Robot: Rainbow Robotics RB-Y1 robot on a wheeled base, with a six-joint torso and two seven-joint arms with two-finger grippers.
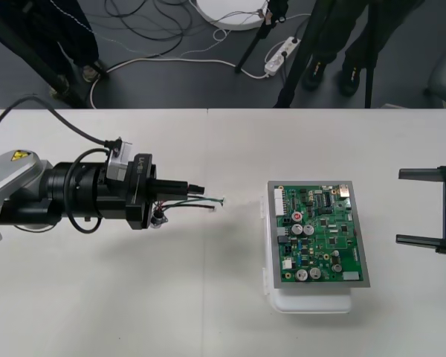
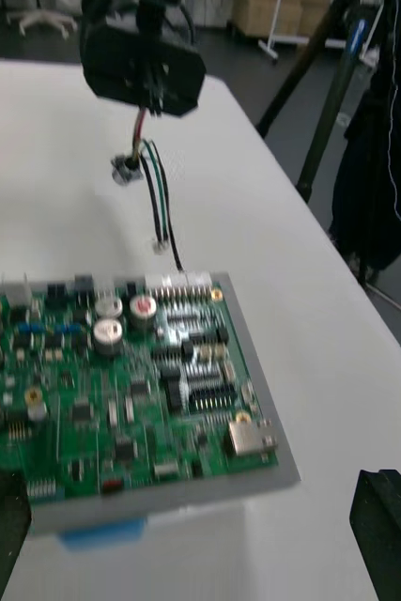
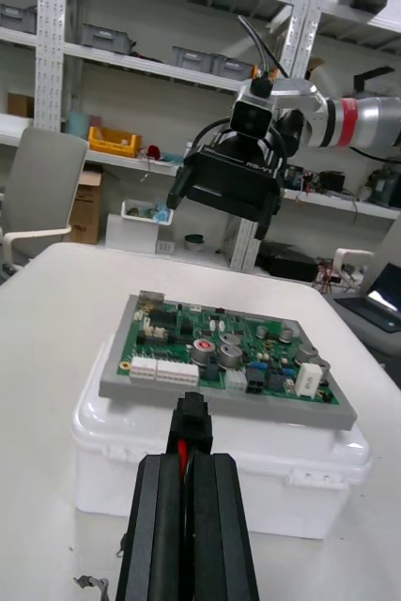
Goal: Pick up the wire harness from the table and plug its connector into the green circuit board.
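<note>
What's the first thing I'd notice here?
The left gripper, left of the table's middle, is shut on the wire harness, whose wires point toward the green circuit board. The board sits on a white base, and the right gripper moves open at the table's right edge.

A plain light tabletop (image 1: 97, 312) spans the scene. Beyond its far edge lies dark floor (image 1: 171, 89) with loose cables (image 1: 171, 61), a white power strip (image 1: 280, 53), black tripod legs (image 1: 253, 43) and a round white base (image 1: 230, 13).
</note>
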